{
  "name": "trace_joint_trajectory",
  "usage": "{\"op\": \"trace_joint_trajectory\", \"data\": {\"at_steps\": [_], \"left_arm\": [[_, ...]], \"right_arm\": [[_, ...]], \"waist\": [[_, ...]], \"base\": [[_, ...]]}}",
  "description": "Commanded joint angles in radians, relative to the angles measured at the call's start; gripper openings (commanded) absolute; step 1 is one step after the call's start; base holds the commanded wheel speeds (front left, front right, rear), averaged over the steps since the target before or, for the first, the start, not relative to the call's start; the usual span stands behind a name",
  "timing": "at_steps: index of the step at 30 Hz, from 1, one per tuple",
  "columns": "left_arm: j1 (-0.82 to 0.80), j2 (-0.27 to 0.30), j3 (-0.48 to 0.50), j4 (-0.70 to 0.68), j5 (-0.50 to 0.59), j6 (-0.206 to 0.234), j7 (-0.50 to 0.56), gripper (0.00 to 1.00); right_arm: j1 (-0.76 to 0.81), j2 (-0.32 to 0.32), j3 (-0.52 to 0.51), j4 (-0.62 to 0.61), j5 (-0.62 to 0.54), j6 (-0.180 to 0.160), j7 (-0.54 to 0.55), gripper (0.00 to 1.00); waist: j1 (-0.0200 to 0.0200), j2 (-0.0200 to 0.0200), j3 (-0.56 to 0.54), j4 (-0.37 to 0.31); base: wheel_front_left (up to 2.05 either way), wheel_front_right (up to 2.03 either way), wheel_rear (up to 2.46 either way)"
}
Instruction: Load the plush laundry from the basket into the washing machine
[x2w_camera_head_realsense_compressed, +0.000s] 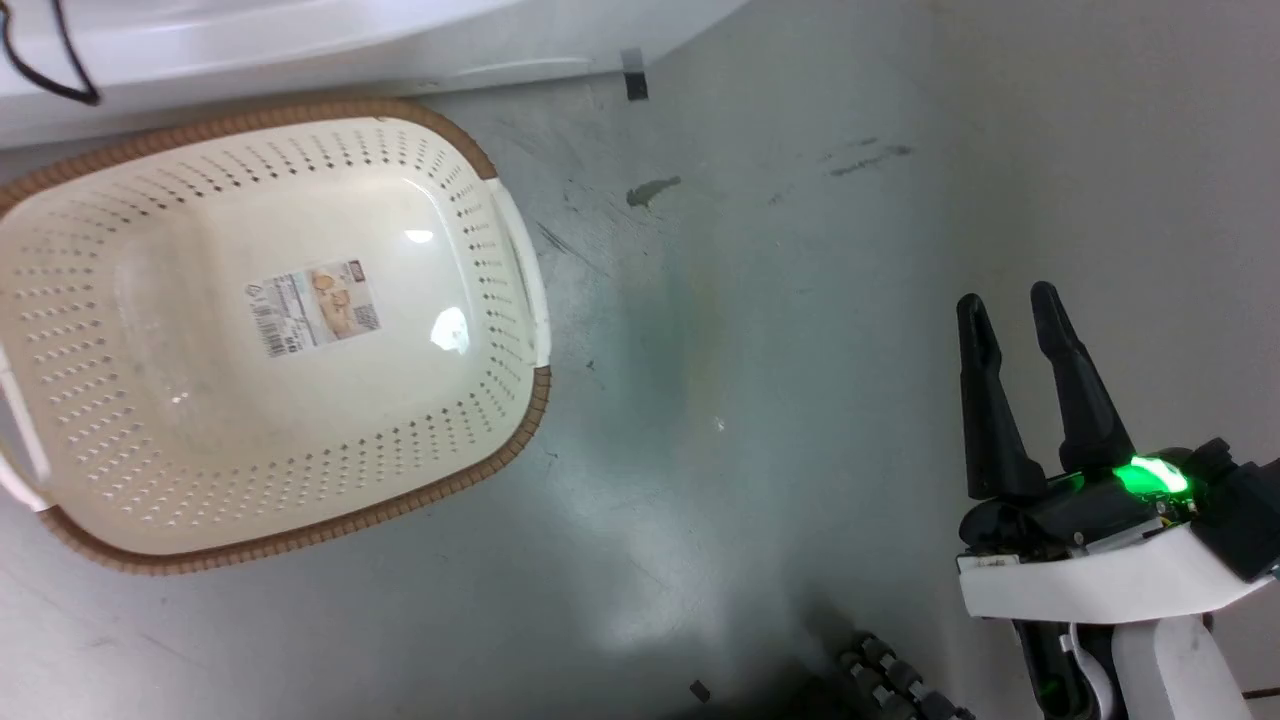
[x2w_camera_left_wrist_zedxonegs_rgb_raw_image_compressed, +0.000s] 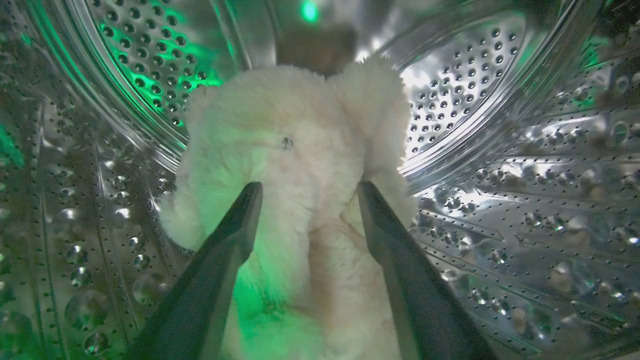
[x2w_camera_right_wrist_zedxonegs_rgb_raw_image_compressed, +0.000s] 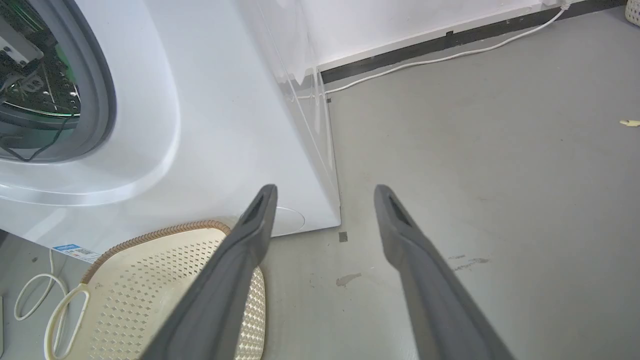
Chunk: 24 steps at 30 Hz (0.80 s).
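Basket (x2w_camera_head_realsense_compressed: 80, 300) sits on the floor (x2w_camera_head_realsense_compressed: 750, 350) by the washing machine (x2w_camera_right_wrist_zedxonegs_rgb_raw_image_compressed: 200, 125), and the teddy bear (x2w_camera_left_wrist_zedxonegs_rgb_raw_image_compressed: 280, 150) lies inside the steel drum (x2w_camera_left_wrist_zedxonegs_rgb_raw_image_compressed: 500, 200). It looks light and squashy, so I'd pinch the fat torso, not a limb. Left gripper (x2w_camera_left_wrist_zedxonegs_rgb_raw_image_compressed: 310, 185) is spread apart around it, and right gripper (x2w_camera_head_realsense_compressed: 1010, 297) is apart too, holding nothing.

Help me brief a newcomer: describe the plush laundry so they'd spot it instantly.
Start at the white front-loading washing machine and look inside its shiny perforated steel drum. The plush laundry lies there, just beyond the left gripper's spread dark fingers. It is the only soft, shaggy cream thing amid gleaming metal.
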Motion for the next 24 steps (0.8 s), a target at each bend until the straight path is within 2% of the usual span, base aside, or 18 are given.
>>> {"op": "trace_joint_trajectory", "data": {"at_steps": [1,6,7,24], "left_arm": [[0.006,-0.015,-0.007,0.008,-0.009,-0.004,-0.015,1.00],[0.027,-0.055,-0.019,0.024,-0.016,0.000,-0.043,1.00],[0.048,-0.081,-0.027,0.030,-0.022,0.004,-0.057,1.00],[0.253,-0.186,-0.042,0.028,-0.080,-0.003,-0.126,1.00]], "right_arm": [[-0.021,0.000,-0.004,0.004,-0.006,-0.001,-0.004,1.00],[-0.030,0.000,-0.005,0.019,-0.013,-0.001,-0.004,1.00],[-0.034,0.000,-0.008,0.028,-0.017,-0.001,-0.004,1.00],[-0.049,0.000,-0.050,0.083,-0.065,-0.001,-0.004,1.00]], "waist": [[0.0000,-0.0001,-0.015,0.012],[0.0000,-0.0001,-0.049,0.033],[0.0000,-0.0001,-0.075,0.047],[0.0000,-0.0001,-0.249,0.145]], "base": [[0.00,0.00,0.00],[0.00,0.00,0.00],[0.00,0.00,0.00],[0.00,0.00,0.00]]}}
